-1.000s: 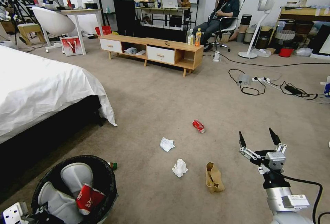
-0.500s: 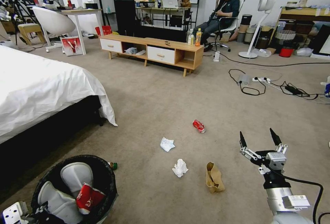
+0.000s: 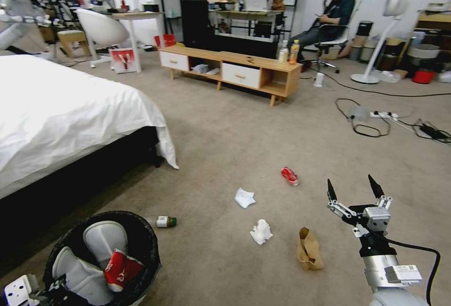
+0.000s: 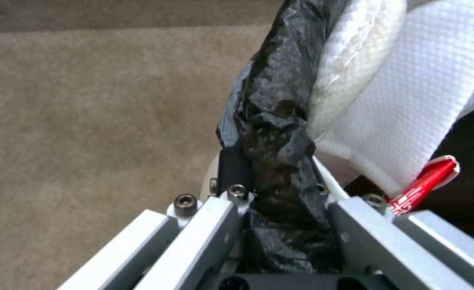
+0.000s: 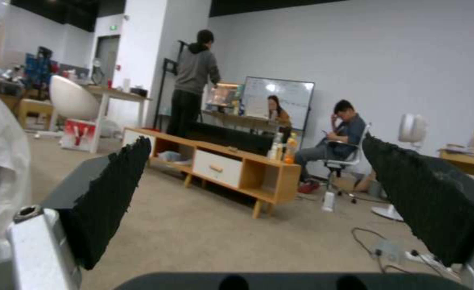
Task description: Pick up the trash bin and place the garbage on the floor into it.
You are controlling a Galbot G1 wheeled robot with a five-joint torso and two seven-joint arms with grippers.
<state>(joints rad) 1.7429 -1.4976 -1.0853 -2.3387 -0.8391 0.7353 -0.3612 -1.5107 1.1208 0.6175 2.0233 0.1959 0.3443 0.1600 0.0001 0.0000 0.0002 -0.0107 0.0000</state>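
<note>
Head view looks down across the floor (image 3: 225, 137); wrist views sit close (right's faces the same room).

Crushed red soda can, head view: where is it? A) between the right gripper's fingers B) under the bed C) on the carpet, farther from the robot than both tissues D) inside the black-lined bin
C: the crushed red soda can lies on the beige carpet floor, beyond the two crumpled white tissues; the right gripper is open and empty.

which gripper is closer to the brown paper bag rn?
Right. The right gripper hangs open just beyond the brown paper bag, to its right. The left gripper, clamped on the trash bin rim, sits far to the bag's left.
</note>
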